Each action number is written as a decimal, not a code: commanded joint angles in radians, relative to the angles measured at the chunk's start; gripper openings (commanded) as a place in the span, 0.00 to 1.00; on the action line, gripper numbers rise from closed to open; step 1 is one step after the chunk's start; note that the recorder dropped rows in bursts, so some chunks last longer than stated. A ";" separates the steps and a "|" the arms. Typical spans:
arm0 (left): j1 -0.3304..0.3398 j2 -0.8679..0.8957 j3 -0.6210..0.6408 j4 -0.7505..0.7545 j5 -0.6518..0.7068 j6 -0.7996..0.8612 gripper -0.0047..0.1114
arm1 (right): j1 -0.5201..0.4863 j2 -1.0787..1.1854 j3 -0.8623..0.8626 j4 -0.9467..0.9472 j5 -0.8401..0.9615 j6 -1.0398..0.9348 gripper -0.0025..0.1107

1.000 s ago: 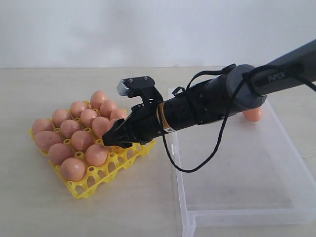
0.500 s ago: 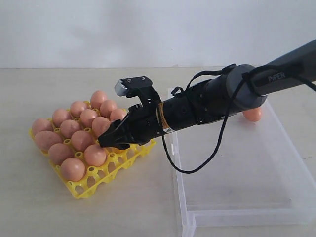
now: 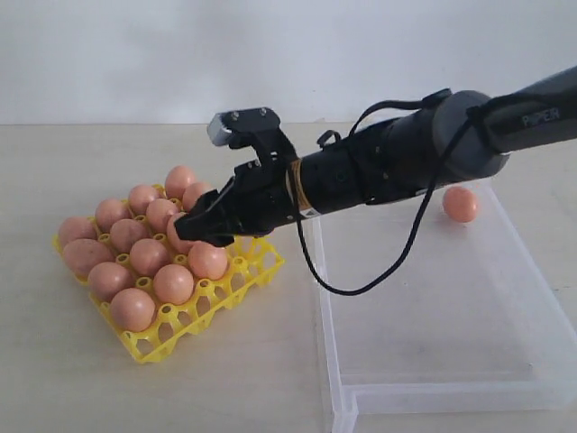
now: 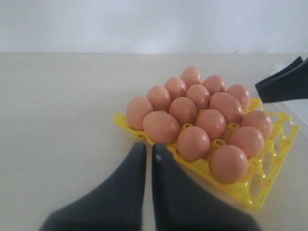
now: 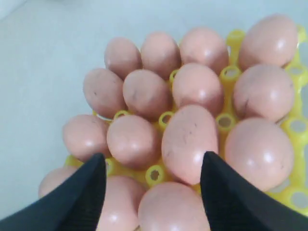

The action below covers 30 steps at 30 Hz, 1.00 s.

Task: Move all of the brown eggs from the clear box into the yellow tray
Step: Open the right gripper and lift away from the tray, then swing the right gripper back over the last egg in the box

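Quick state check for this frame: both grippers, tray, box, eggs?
Yellow tray: mostly filled, a few cups along one edge empty.
Tray eggs: seated in cups.
Clear box: holds one last egg by its far wall.
Right gripper: open, empty, above the tray.
Left gripper: shut, empty.

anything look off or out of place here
Only one thing: a single brown egg lies alone by the far wall of the clear box, while the rest sit in cups of the yellow tray. No cracks or spills show.
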 commanded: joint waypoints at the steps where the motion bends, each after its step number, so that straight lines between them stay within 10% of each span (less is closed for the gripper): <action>1: -0.005 -0.003 0.003 -0.003 -0.003 -0.001 0.08 | 0.000 -0.106 -0.004 -0.105 0.033 -0.009 0.48; 20: -0.005 -0.003 0.003 -0.003 -0.003 -0.001 0.08 | -0.093 -0.443 0.011 -0.307 0.093 0.051 0.45; 26: -0.005 -0.003 0.003 -0.003 -0.003 -0.001 0.08 | -0.090 -0.501 0.069 -0.307 0.388 -0.192 0.20; 30: -0.005 -0.003 0.003 -0.003 -0.003 -0.001 0.08 | -0.090 -0.491 0.097 -0.307 0.817 -0.225 0.25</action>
